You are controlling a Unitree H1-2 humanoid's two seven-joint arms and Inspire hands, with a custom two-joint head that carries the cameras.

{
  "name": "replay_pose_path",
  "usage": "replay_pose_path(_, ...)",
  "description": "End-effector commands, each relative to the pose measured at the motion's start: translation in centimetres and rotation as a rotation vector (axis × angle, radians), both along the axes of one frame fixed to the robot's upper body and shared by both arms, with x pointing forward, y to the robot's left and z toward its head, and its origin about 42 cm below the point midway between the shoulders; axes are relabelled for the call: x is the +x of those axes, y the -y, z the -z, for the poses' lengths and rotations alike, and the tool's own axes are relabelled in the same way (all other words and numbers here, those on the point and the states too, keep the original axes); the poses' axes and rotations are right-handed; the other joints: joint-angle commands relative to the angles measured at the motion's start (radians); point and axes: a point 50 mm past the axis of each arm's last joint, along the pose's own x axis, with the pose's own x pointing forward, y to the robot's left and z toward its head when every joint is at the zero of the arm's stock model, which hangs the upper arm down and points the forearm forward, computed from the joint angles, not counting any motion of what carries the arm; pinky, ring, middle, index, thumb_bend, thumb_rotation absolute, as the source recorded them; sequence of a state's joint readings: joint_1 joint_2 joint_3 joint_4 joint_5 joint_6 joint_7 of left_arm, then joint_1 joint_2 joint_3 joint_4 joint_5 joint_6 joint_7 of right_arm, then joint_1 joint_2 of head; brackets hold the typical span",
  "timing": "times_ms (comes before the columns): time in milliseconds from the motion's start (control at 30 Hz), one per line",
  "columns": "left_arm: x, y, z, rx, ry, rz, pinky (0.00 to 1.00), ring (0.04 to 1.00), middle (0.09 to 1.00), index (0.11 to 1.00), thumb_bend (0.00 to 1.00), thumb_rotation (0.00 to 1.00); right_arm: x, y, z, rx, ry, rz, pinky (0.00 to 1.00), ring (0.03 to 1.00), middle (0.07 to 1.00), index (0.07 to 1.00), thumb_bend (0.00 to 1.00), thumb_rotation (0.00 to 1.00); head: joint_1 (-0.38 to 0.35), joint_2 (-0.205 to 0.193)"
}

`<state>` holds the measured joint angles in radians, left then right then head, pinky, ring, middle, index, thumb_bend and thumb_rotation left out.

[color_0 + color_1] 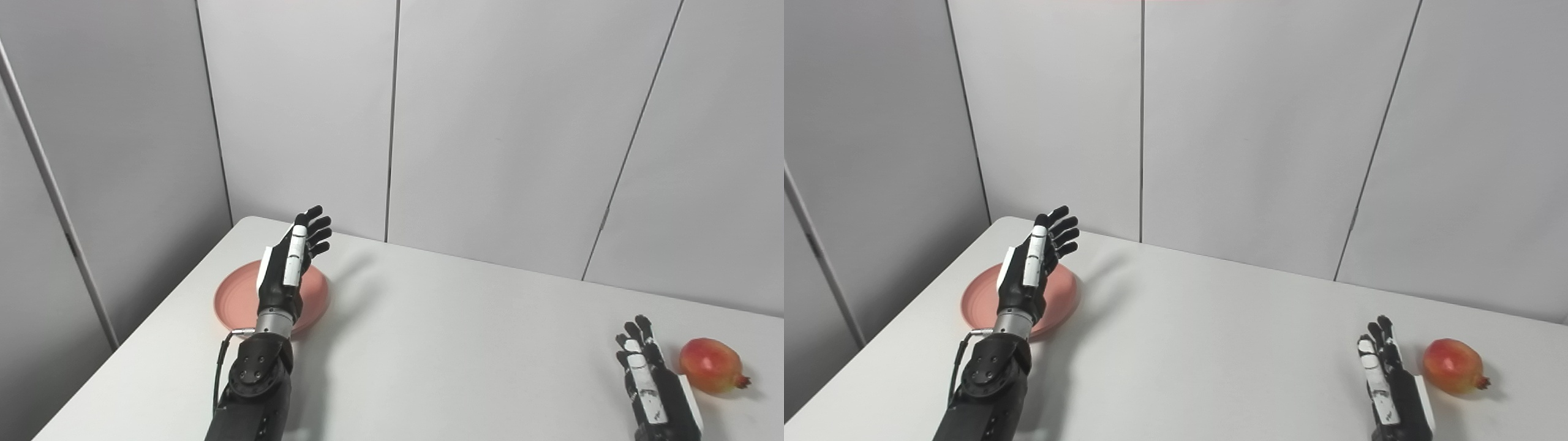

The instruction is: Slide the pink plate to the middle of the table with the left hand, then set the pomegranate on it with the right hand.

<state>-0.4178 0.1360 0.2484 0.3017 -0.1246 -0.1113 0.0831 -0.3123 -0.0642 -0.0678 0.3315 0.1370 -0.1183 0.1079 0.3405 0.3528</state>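
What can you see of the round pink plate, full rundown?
The round pink plate is shallow, matte salmon-pink with a raised rim, plastic or ceramic by its look. It lies flat and empty on the white table near the far left corner, not yet at the middle. The left hand, fingers apart, covers its centre; whether they touch cannot be told.

We are looking at a white table [429,343] standing in a corner of pale grey wall panels [508,122]. Dark vertical seams [392,122] are dividing the panels, and soft, even light is falling across everything.
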Motion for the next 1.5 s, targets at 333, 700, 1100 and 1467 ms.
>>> replay_pose_path(333,1.0,-5.9,-4.1,0.103,0.128,-0.238,0.66,0.692,0.703,0.687,0.56,1.0,0.1,0.3,-0.3,0.006,0.047,0.0,1.0,0.97,0.986,1.0,0.43,0.78,0.006,0.002)
replay_pose_path(700,0.7,-9.0,-4.0,0.125,0.101,-0.334,0.64,0.669,0.674,0.661,0.57,1.0,0.1,0.3,-0.4,0.016,0.047,0.003,1.0,0.972,0.987,1.0,0.44,0.77,0.013,0.006)
replay_pose_path(1100,0.6,-11.5,-3.2,0.103,0.047,-0.383,0.67,0.694,0.702,0.694,0.57,1.0,0.2,0.5,-0.4,0.026,0.048,-0.004,1.0,0.972,0.984,1.0,0.43,0.77,0.019,0.009)
replay_pose_path(1467,0.7,-12.9,-1.6,0.083,-0.003,-0.383,0.67,0.713,0.721,0.715,0.6,1.0,0.2,0.6,-0.7,0.028,0.055,-0.004,1.0,0.97,0.983,1.0,0.43,0.76,0.022,0.015)
